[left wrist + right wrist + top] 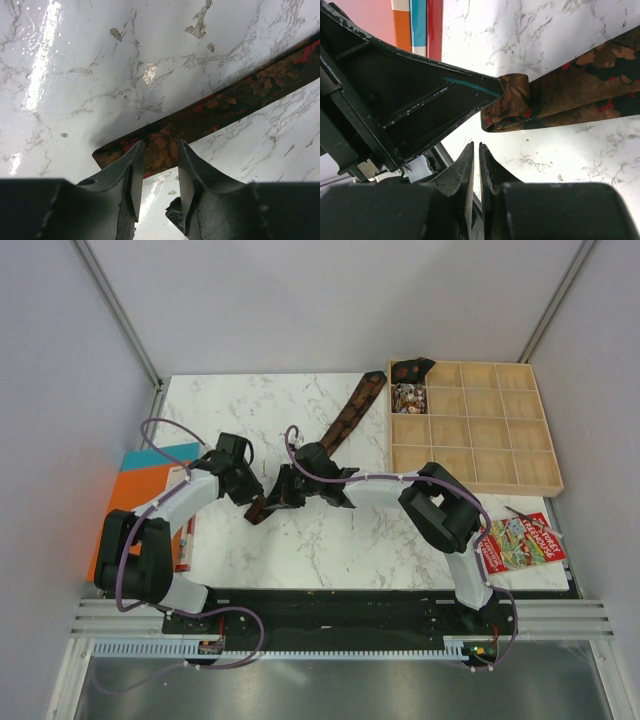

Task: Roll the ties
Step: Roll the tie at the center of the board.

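From above, the brown tie (pixel 345 425) lies on the marble table (pixel 250 410). It runs from the centre out toward 1 o'clock, where its far end nears the wooden tray (pixel 510 435). Another dark tie (pixel 412 370) sits in the tray's far-left compartment. The left gripper (pixel 250 492) and right gripper (pixel 283 492) meet over the brown tie's near end, too bunched together here to show how their jaws stand. An orange folder (pixel 140 490) lies at 9 o'clock.

The left wrist view settles one of them. The left gripper is narrowly spread, with both fingertips (pixel 136 160) over the tie's end. The fabric shows in the gap between them and stretches off toward 2 o'clock.

Only the right wrist view shows that this end is a folded end (pixel 507 102), doubled back on itself. A finger of the left gripper meets the fold from 9 o'clock. The right gripper's jaws are pressed almost together with nothing between them, just off the fold at 7 o'clock.
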`<action>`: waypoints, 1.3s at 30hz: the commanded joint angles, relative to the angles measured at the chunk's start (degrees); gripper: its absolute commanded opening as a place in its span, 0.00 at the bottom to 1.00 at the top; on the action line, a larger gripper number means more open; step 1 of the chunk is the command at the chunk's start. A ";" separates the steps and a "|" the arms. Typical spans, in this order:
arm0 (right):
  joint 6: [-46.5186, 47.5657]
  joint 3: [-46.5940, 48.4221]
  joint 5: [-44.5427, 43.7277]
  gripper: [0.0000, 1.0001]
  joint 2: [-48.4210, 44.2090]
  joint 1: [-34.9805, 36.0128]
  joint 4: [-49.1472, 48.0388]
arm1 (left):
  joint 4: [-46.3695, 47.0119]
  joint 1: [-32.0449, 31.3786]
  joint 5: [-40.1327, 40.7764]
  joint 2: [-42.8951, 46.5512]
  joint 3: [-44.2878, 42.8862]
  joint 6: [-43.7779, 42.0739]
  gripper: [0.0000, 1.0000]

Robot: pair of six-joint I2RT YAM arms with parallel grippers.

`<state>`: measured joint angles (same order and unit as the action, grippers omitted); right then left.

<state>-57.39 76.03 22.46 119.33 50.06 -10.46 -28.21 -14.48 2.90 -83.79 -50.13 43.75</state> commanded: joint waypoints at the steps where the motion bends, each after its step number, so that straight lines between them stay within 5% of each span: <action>1: -1.59 0.70 0.48 0.15 0.55 0.47 -3.78 | -1.24 0.42 2.11 2.22 -2.60 -1.21 0.42; 29: -8.36 4.65 2.07 0.14 5.83 2.23 -10.02 | -1.15 2.79 0.53 2.84 -1.46 -2.97 0.42; 39: -5.37 7.91 1.36 0.12 9.69 0.48 -6.51 | -3.26 4.54 2.55 7.94 -1.38 -4.11 0.50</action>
<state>-64.38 81.84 24.12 127.52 51.51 -17.52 -30.52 -11.49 3.60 -78.89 -50.94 42.06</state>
